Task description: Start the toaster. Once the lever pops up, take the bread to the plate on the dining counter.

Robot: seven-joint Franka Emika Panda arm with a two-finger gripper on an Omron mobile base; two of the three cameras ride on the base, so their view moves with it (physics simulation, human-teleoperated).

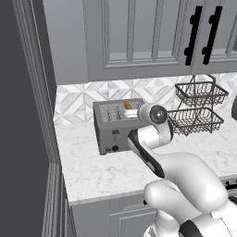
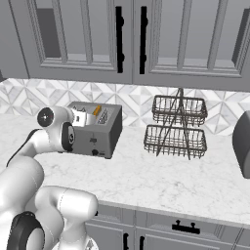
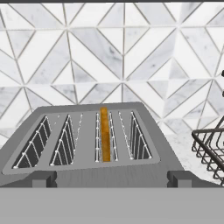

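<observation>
The bread stands on edge in the third slot of the toaster, only its orange crust showing. It looks light, thin and crumbly, best pinched by its flat faces near the top. The toaster sits on the marble counter, beside a wire basket rack. The jaws probably stand wide, holding nothing.

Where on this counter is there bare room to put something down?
The marble counter is bare in a broad strip along its front edge, in front of the toaster and the two-tier wire basket rack. A narrower bare gap lies between toaster and rack. It is crowded along the tiled wall, and the arm reaches over the toaster, where the bread sits in a slot.
</observation>
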